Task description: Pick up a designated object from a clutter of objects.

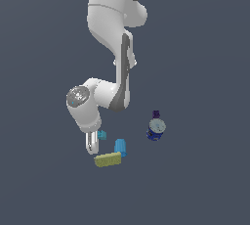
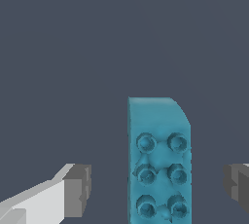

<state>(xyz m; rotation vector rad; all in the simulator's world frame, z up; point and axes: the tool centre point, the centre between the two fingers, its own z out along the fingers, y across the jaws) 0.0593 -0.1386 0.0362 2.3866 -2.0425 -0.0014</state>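
Claw (image 2: 158,189) spread wide apart, one grey pad (image 2: 78,191) on each side of the teal studded brick (image 2: 159,164), neither pad touching it. Brick lying flat on the grey desk (image 2: 97,47), studs up, about midway between the pads. In the exterior view, claw (image 1: 91,146) low over the desk, brick (image 1: 101,134) just beside it. Yellow-green block (image 1: 108,159) and light-blue cylinder (image 1: 120,147) near the claw, dark blue bottle (image 1: 156,128) well apart.
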